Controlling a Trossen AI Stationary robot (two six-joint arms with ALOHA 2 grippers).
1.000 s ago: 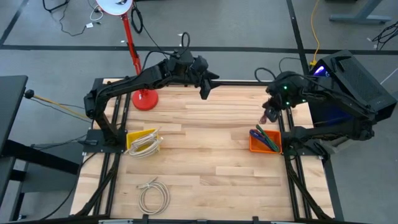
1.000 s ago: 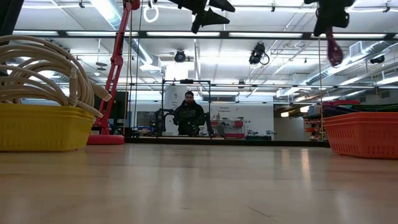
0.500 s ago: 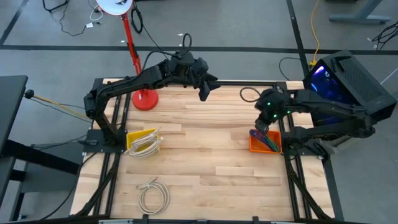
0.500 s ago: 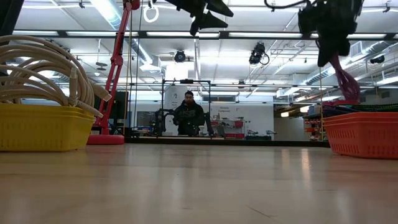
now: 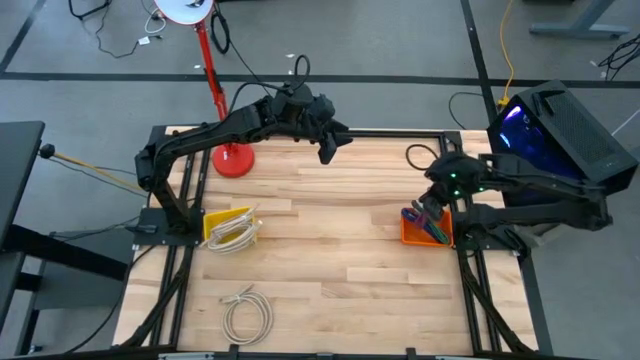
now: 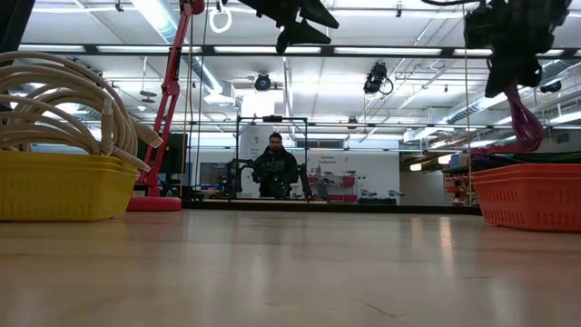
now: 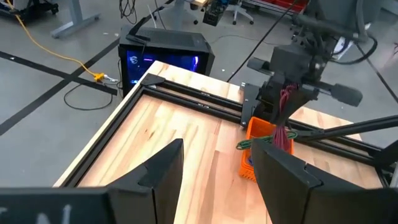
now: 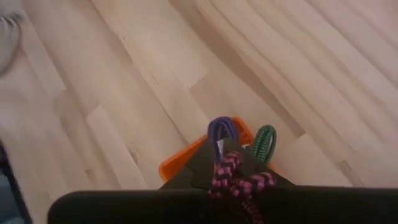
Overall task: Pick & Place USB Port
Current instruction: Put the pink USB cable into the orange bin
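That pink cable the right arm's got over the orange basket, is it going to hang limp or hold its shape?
Probably limp: the pink cable droops straight down from the right gripper toward the orange basket. Its braided look suggests some grip against the fingers. Likely light, since a narrow pinch carries it.

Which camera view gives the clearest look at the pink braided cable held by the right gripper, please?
The left wrist view: the pink cable hangs unobstructed from the right gripper above the orange basket. The low view shows its loop, the right wrist view only a bit between the fingers, the high view barely anything.
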